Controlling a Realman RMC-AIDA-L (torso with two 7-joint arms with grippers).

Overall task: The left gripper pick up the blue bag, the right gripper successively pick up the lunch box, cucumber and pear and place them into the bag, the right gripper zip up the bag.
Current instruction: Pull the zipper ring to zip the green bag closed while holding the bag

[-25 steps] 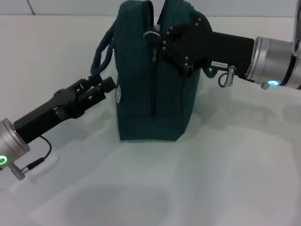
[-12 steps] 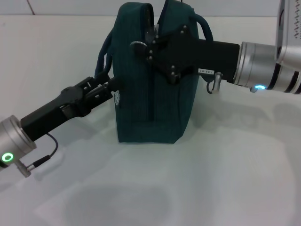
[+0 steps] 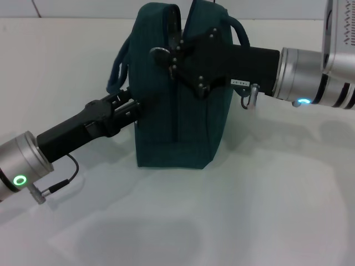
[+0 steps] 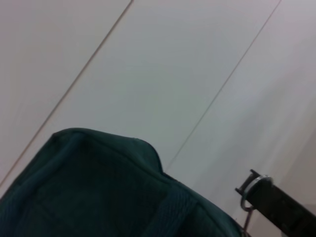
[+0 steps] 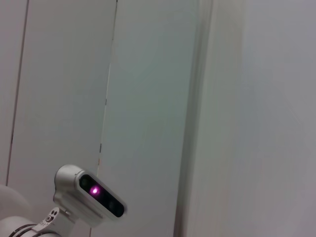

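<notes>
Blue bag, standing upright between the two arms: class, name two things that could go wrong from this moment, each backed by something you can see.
1. The blue bag stands tall on a narrow base, and the right gripper works high at its zipper; a sideways pull could tip it.
2. The left gripper meets only the bag's side, so it may slip off and stop steadying it.

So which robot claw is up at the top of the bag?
The right gripper, up by the blue bag's zipper. The left gripper is lower, against its side.

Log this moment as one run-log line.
bag: upright on table | left gripper: at bag's side, grip unclear | right gripper: at zipper near top, grip unclear | food items: not visible
</notes>
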